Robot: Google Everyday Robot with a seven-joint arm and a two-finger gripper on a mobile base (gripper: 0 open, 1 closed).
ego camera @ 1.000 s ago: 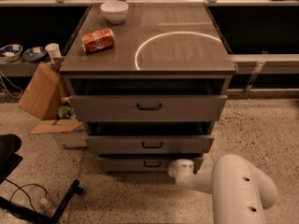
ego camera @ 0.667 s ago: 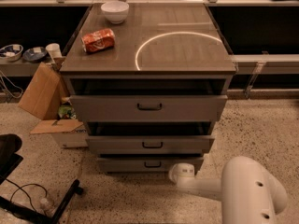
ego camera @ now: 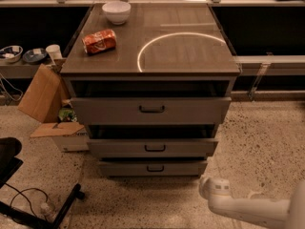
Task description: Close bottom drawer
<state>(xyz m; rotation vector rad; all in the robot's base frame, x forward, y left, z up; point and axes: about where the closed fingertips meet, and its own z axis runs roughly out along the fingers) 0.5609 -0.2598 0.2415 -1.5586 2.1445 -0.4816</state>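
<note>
Three drawers stand ajar; the bottom drawer (ego camera: 152, 168), at the cabinet's (ego camera: 190, 56) lower edge, seems to jut only slightly: a flat grey-brown panel with a small dark loop handle (ego camera: 155, 168). The gripper (ego camera: 213, 188), white and rounded, hangs off the drawer's front right corner, apart from it; open or closed, I cannot tell. Closing looks unfinished; next, a square push on the panel
</note>
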